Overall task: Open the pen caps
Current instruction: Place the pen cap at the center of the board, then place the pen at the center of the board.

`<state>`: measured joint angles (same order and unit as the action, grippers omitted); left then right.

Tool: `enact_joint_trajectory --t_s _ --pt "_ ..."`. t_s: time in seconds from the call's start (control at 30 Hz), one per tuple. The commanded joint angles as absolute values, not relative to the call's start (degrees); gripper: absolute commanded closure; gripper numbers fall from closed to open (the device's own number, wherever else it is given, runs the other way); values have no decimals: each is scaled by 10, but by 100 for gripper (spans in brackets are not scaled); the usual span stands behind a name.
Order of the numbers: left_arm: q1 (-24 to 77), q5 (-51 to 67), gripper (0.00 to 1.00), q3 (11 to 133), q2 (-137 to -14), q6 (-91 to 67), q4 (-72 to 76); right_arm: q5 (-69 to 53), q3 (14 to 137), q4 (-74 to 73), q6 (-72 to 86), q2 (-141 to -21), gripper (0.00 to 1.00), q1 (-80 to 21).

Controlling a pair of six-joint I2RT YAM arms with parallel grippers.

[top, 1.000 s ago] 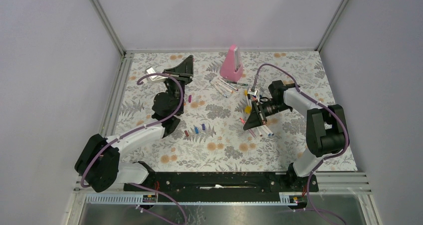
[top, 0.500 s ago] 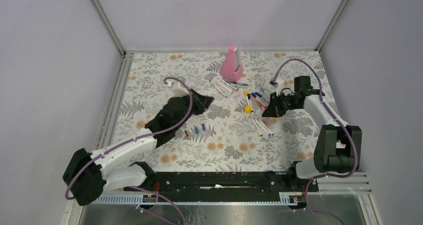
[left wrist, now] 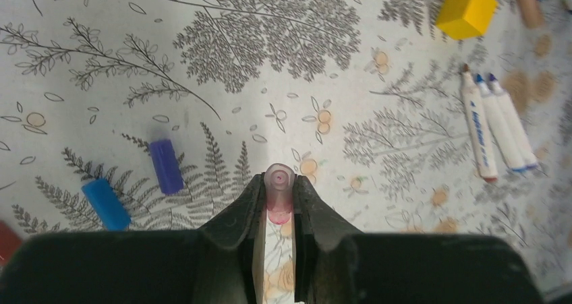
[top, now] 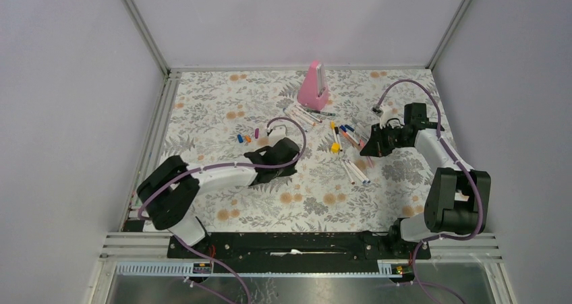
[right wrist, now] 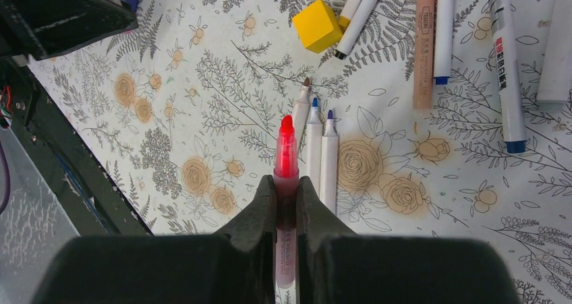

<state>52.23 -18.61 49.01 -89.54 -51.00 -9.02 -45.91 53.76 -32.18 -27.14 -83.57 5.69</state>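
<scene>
White-shelled left arm (top: pixel 222 176) and right arm (top: pixel 430 143) have black joints (top: pixel 168 196); a purple cable (top: pixel 403 81) loops along each.

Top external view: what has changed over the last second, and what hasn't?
The left arm came down and toward the near edge of the table and sits low, the left end effector holding a pink cap. The right end effector pulled right, off the loose pens, gripping a red-tipped marker. The pink wedge, the yellow cube and those pens stayed put.
</scene>
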Motion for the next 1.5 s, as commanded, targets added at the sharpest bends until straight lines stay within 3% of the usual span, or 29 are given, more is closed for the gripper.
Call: enact_joint_trajectory --t_s 0.0,0.53,0.63,1.0,1.1,1.4,1.47 --pt "525 -241 96 553 -950 -515 -147 -456 536 -313 -269 -832 93 63" --pt "523 -245 76 575 -990 -505 -169 -417 532 -314 -279 -855 90 67" --pt "524 -248 68 576 -977 -503 -173 -400 530 -316 -291 -865 89 67" --pt "524 -258 56 559 -852 -482 -176 -367 538 -350 -338 -934 84 66" --pt "524 -259 46 539 -803 -461 -159 -363 539 -349 -337 -944 80 66" --pt "522 -266 2 385 -652 -437 -43 -375 546 -358 -331 -960 65 66" --pt "520 -256 1 360 -628 -434 -25 -371 550 -363 -332 -958 63 66"
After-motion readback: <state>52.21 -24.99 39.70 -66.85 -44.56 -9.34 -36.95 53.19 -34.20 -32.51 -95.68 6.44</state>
